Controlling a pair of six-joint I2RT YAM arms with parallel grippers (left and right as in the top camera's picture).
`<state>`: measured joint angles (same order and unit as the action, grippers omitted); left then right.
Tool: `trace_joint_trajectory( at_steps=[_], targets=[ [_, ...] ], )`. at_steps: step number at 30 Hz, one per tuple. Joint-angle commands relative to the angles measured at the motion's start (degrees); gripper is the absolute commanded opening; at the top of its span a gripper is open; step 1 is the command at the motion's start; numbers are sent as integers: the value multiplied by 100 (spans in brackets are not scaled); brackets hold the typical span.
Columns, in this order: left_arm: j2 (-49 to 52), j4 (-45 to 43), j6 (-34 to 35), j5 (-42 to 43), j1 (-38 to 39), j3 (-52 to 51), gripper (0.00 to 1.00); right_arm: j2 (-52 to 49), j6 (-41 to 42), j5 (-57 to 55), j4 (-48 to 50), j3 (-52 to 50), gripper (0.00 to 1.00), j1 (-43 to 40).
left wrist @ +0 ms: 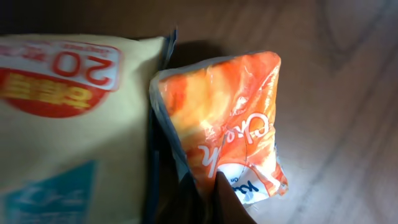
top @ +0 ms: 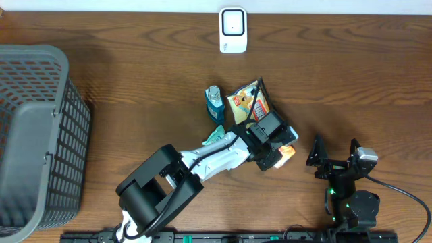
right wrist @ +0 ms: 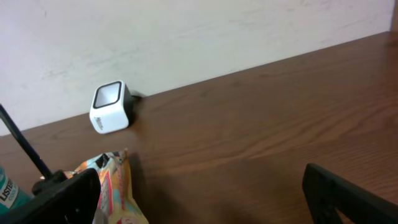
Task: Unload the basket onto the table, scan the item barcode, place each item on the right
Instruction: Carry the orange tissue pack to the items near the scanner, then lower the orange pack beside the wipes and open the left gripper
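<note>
Wood of a dark brown, with a long streaky grain, makes up the table; its matt top runs to a plain white wall at the far edge. At the left end stands a grey plastic basket, boxy, its walls an open lattice. Against the wall sits the scanner, a small white cube with rounded corners and a glossy window.

Near the middle of the table a teal bottle stands just beside a yellow snack bag, shiny and crinkled, with red print. A green wrapper peeks out from under the left arm.

The left gripper is closed tight on the orange packet, a glossy, puffy film pouch with white lettering. The left wrist view shows a dark finger pressed on its lower end. The packet lies right next to the yellow bag, well apart from the scanner.

The right gripper sits near the front edge of the table, its black flat jaws spread wide with nothing between them, facing the scanner across bare wood.
</note>
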<state>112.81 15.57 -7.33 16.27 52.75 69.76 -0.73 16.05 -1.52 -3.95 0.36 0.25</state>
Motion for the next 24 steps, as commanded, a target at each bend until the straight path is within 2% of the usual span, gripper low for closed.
trace_joint_trajectory(
  at_steps=[1, 5, 11, 13, 15, 18, 19, 20, 24],
  targets=[
    [46, -170, -57, -459, -197, -20, 7, 24, -48, -50, -17, -4, 99, 17],
    [46, -282, -52, -459, -487, 2, 7, 24, -48, -50, -17, -4, 99, 17],
    [0, -302, 490, -339, -905, 55, 8, 24, -48, -50, -17, -4, 99, 17],
    [-61, -286, 509, -131, -925, 55, 17, 24, -46, -50, -15, -4, 99, 17],
    [-144, -284, 597, 22, -920, 55, 41, 24, -48, -50, -17, -4, 99, 17],
    [-326, -249, 619, 203, -896, 55, 67, 24, -48, -50, -15, -4, 99, 17],
    [-398, -227, 621, 269, -890, 55, 79, 24, -46, -50, -17, -4, 99, 17],
    [-476, -197, 693, 278, -887, 55, 85, 24, -48, -50, -15, -4, 99, 17],
    [-852, -55, 765, 275, -885, 55, 87, 24, -48, -50, -17, -4, 99, 17]
  ],
)
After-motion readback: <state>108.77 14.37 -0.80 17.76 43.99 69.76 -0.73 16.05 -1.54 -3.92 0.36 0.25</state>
